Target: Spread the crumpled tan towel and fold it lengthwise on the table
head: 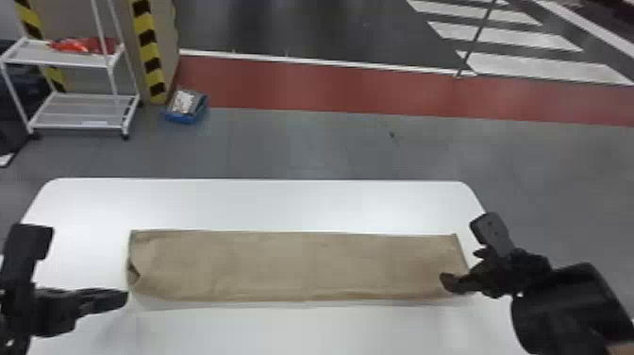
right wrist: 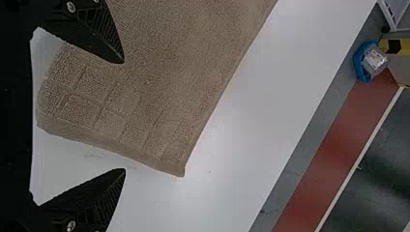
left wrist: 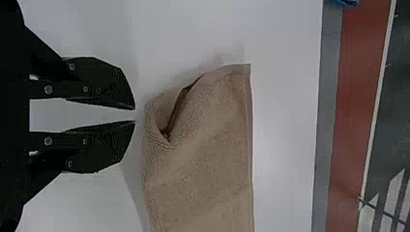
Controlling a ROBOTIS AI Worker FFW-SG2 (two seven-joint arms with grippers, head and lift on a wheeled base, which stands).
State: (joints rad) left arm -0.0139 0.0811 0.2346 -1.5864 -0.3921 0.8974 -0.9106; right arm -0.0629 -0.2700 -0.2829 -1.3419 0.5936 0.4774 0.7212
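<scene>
The tan towel (head: 302, 266) lies on the white table (head: 264, 203) as a long flat strip running left to right. Its left end has a small raised fold, seen as a dark-edged pocket on the towel (left wrist: 208, 145) in the left wrist view. My left gripper (head: 125, 298) is just off that end's near corner; the left gripper (left wrist: 135, 115) has a narrow gap with nothing in it. At the right end is my right gripper (head: 460, 268). The right gripper (right wrist: 124, 116) stands wide open, one finger over the towel (right wrist: 159, 72), the other beyond its end edge.
Bare tabletop lies beyond the towel and in front of it. The table's far corners are rounded. On the floor behind are a white shelf cart (head: 80, 111) and a blue bin (head: 186, 106), well away from the arms.
</scene>
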